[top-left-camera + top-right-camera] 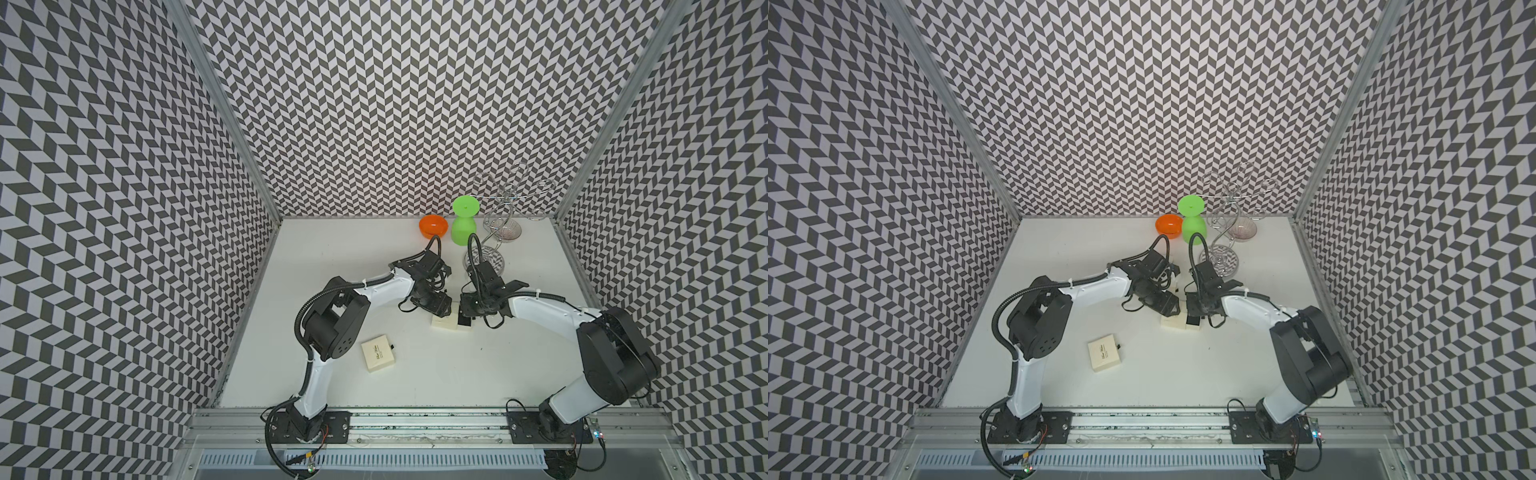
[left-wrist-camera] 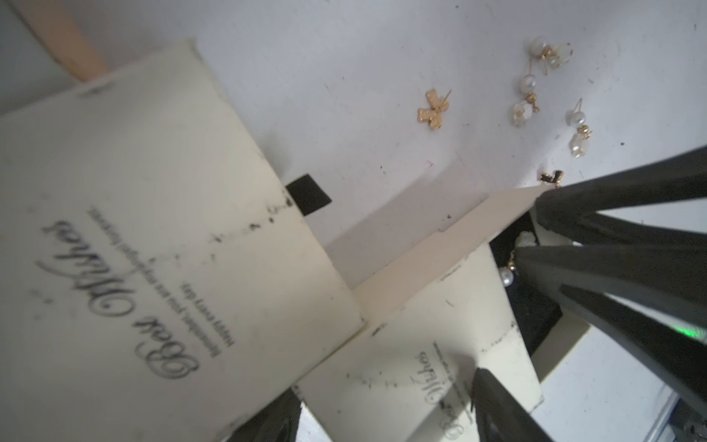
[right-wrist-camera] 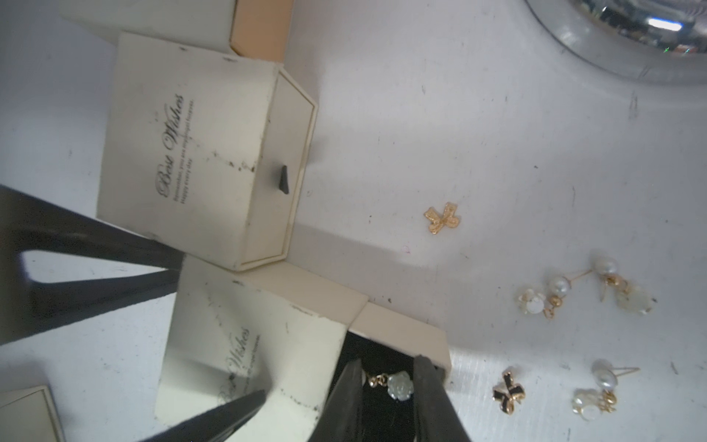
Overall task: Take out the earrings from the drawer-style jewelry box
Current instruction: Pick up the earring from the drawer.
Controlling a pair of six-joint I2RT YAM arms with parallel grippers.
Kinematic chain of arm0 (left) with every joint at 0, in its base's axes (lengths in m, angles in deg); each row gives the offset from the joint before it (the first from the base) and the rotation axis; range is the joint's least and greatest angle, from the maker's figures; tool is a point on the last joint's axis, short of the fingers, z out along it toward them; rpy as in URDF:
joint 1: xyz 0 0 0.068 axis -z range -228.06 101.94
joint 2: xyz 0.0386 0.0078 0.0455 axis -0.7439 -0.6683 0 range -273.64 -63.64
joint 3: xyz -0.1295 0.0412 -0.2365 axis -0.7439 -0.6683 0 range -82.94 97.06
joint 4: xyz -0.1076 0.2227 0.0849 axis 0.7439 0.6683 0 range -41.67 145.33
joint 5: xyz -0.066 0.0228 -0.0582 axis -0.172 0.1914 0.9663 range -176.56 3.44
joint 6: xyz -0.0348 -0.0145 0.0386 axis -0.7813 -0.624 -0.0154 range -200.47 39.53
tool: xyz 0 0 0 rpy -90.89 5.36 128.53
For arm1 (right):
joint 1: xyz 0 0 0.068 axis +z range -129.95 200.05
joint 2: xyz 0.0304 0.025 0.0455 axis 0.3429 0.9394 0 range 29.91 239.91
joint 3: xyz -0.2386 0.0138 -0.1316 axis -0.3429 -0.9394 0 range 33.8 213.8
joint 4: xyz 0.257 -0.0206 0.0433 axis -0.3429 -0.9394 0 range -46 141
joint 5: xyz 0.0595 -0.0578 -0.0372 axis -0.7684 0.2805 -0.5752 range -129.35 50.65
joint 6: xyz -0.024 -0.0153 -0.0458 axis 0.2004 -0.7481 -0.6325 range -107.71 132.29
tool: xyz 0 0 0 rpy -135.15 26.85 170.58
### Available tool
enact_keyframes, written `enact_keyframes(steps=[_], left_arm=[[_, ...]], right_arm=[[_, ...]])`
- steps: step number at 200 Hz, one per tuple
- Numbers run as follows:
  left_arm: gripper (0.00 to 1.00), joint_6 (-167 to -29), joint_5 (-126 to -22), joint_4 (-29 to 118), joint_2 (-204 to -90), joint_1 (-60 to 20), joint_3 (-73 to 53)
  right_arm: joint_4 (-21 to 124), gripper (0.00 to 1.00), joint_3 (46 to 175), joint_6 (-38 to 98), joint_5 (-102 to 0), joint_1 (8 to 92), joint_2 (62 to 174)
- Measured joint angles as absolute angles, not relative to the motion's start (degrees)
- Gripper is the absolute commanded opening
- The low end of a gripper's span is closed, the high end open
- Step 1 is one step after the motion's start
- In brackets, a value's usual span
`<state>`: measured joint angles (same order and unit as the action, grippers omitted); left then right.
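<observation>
The cream jewelry box (image 3: 245, 344) lies mid-table with its black-lined drawer (image 3: 382, 348) pulled out. My left gripper (image 2: 386, 382) is open over the box's sleeve, one finger on each side. My right gripper (image 3: 388, 359) is open inside the drawer, its fingers either side of a pale flower earring (image 3: 399, 387) on a gold link. Other earrings lie loose on the table past the drawer: a gold bow (image 3: 442, 218), a black bow (image 3: 509, 390) and pearl pieces (image 3: 574, 294). In both top views the two grippers meet over the box (image 1: 444, 323).
A second cream box (image 3: 199, 153), shut, touches the open one. A third box (image 1: 377, 355) lies nearer the left arm. At the back stand an orange bowl (image 1: 433, 226), a green vase (image 1: 464, 222) and a silver wire stand (image 1: 498, 216).
</observation>
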<state>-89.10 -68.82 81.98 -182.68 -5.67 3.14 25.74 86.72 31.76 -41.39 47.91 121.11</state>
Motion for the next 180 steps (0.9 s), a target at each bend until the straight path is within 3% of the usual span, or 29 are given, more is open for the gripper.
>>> enact_keyframes(steps=[180], left_arm=[[0.70,-89.07,-68.43,82.26,-182.90,-5.67,3.45]], right_arm=[[28.43,0.26,84.08,32.04,-44.15,48.76,122.11]])
